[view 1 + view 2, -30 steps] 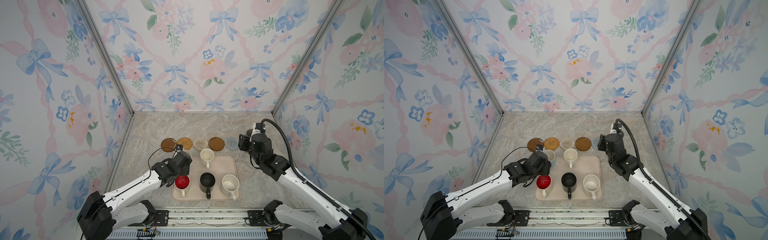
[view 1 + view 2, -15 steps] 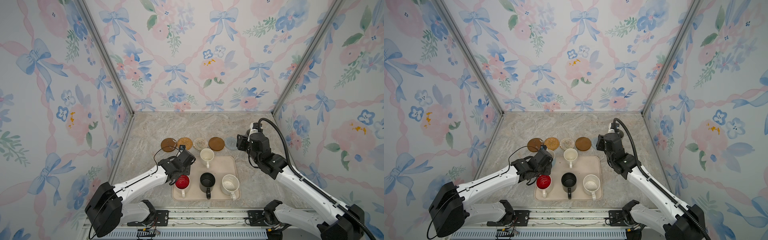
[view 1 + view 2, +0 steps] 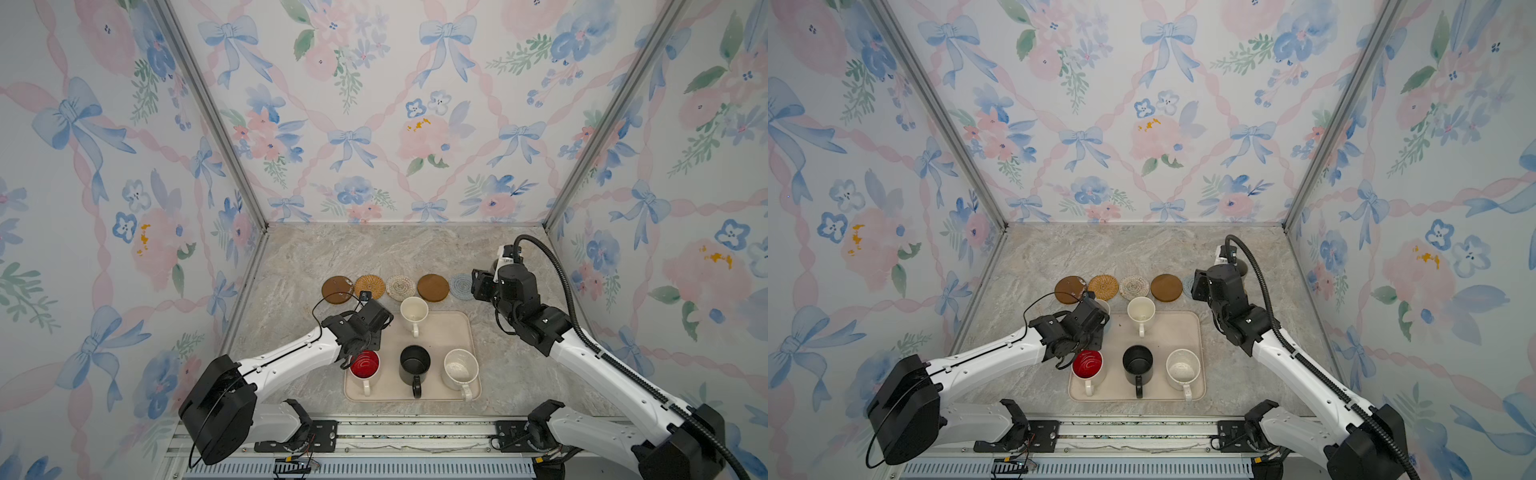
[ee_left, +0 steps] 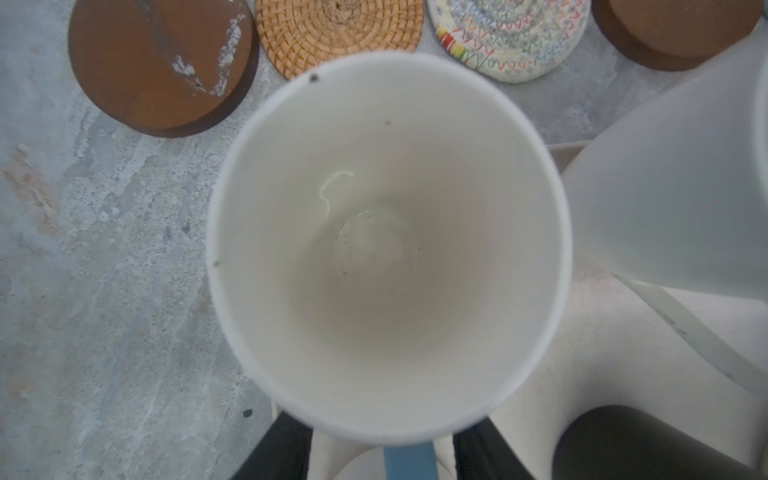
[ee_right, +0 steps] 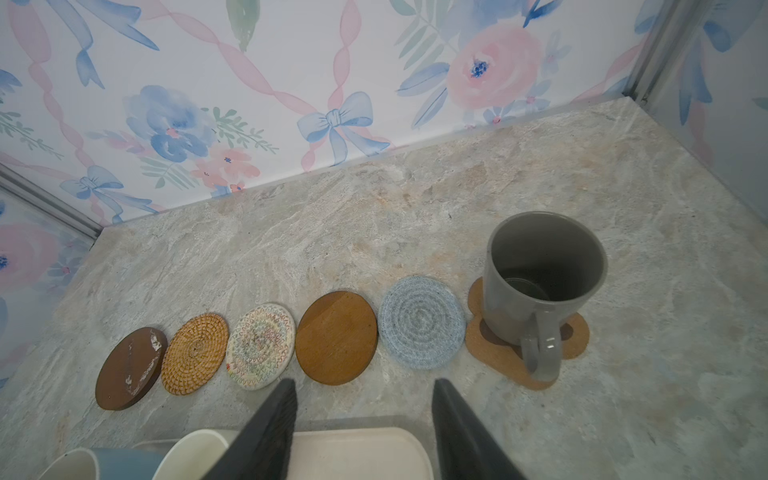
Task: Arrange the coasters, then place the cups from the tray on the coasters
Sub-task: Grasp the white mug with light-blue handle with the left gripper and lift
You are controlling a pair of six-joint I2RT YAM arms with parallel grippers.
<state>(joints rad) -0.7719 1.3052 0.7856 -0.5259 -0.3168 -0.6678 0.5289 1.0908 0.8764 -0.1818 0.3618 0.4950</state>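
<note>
The counter (image 3: 374,253) behind the coaster row (image 3: 433,287) lies bare to its back edge, open for passing. The grey mug (image 5: 544,282) stands upright at the row's right end. Along the tray's (image 3: 453,328) front edge the red-lined mug (image 3: 364,364), black mug (image 3: 414,360) and speckled mug (image 3: 459,368) stand with narrow gaps; its back-right corner is bare.

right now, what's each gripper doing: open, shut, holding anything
left gripper: open, straddling the handle of the light blue mug, not clamped on it.
right gripper: open, holding nothing.
</note>
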